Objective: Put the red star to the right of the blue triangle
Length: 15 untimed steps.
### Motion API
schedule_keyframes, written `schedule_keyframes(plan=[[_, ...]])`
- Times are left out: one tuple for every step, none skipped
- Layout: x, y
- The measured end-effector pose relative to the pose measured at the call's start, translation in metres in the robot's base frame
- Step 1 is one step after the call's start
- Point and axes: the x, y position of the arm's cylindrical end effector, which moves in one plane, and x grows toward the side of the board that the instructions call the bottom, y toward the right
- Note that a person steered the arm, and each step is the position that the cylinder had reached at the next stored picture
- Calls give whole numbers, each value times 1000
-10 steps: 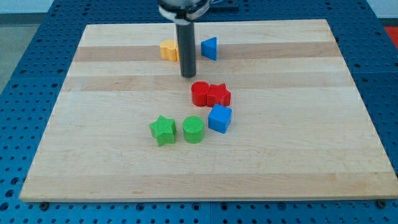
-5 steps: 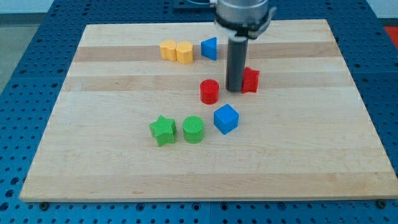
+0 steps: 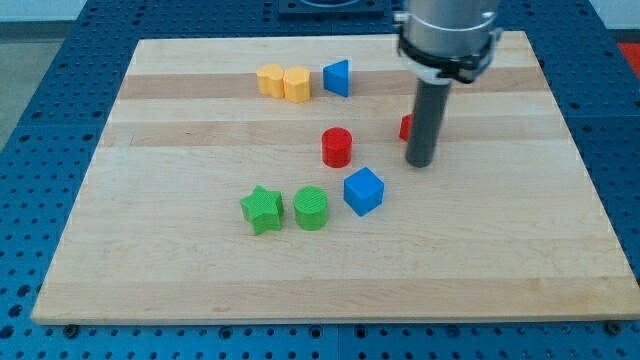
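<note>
The red star [image 3: 405, 127] is mostly hidden behind my rod; only a red sliver shows at the rod's left edge, right of the board's middle. The blue triangle [image 3: 337, 77] stands near the view's top, up and to the left of the star. My tip [image 3: 420, 163] rests on the board just below the star, to the right of the red cylinder [image 3: 337, 147].
Two yellow blocks [image 3: 270, 79] [image 3: 296, 84] sit side by side left of the blue triangle. A blue cube [image 3: 363, 191], a green cylinder [image 3: 311, 208] and a green star [image 3: 261, 209] lie below the middle. The wooden board [image 3: 150, 250] lies on a blue perforated table.
My rod swept from the upper middle to the right. The red star was pushed right and up, away from the red cylinder. The blue cube and red cylinder shifted slightly.
</note>
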Motion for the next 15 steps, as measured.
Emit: schedule_keyframes(plan=[[-3,48],[-26,58],[-14,37],[2,20],[2,2],[-45,-11],[-95,-23],[-108,-30],[-99,-31],[-88,-27],[-87,-14],[-107,20],[-131,9],[-125,-6],[-107,-16]])
